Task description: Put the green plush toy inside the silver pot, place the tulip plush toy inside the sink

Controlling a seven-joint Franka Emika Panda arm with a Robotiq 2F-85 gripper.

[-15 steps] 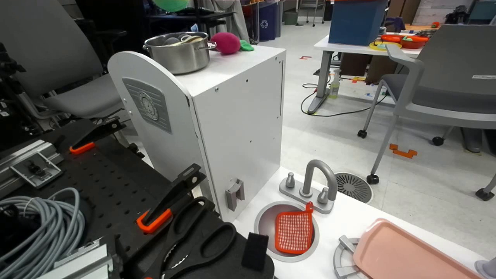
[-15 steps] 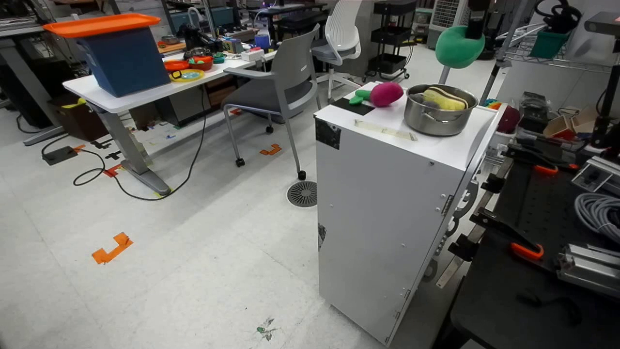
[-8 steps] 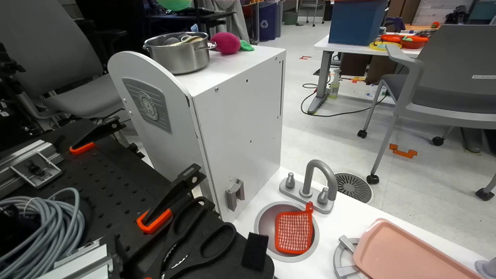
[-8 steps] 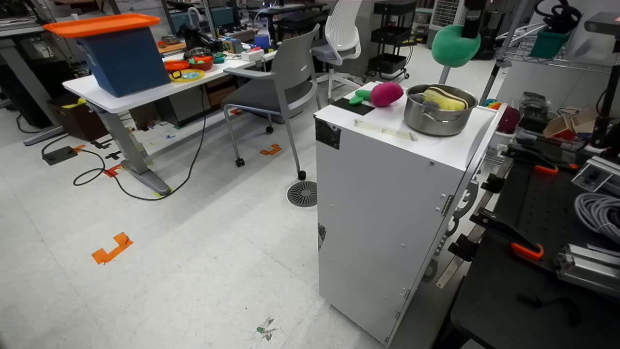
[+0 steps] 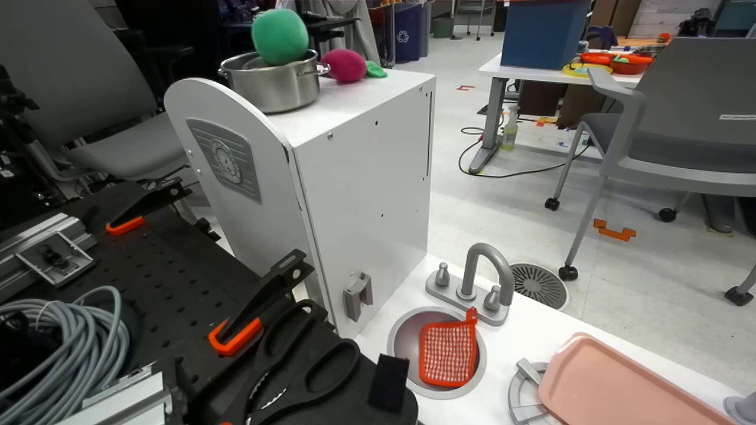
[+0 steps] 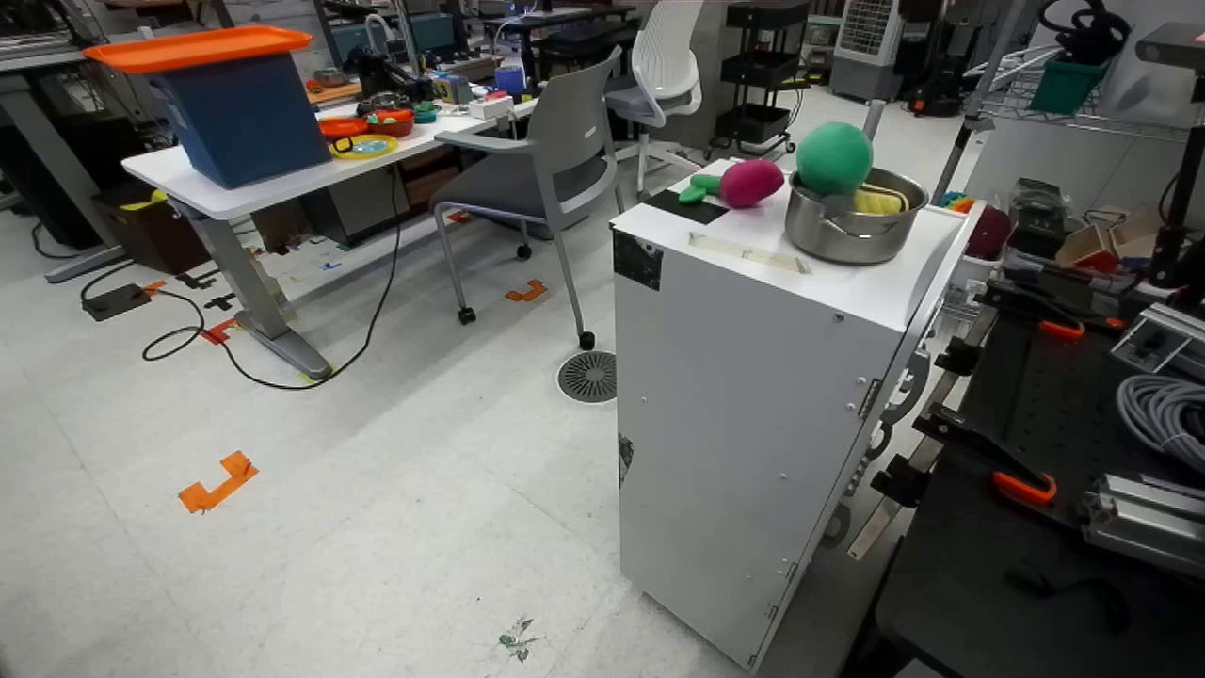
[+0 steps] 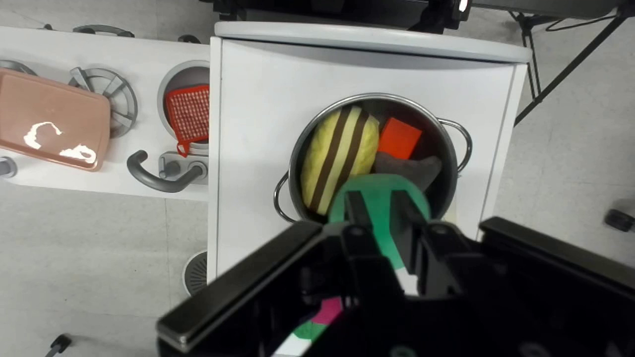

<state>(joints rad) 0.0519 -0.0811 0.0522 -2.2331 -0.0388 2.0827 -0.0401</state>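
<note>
The green plush toy (image 6: 835, 158) is a round ball at the opening of the silver pot (image 6: 847, 235), its lower part behind the rim in both exterior views. Whether it rests on the pot's contents or still drops, I cannot tell. Directly above it in the wrist view, my gripper (image 7: 377, 196) is open, its fingers apart and the ball beneath them; both exterior views leave the gripper out. The tulip plush toy (image 5: 344, 65), magenta with a green end, lies on the white cabinet top beside the pot. Lower down is the sink (image 5: 407, 342), a round grey basin.
Inside the pot are a yellow striped plush (image 7: 342, 158), an orange block (image 7: 399, 139) and a grey plush (image 7: 409, 168). A red checked potholder (image 5: 447, 354) occupies the sink under the faucet (image 5: 472, 265). A pink tray (image 5: 638, 389) overlaps a burner. A raised panel (image 7: 372, 42) edges the cabinet top.
The green plush toy has come down from above the pot to its opening and has left the jaws, which have parted. The dark gripper tips over it have left the exterior view.
</note>
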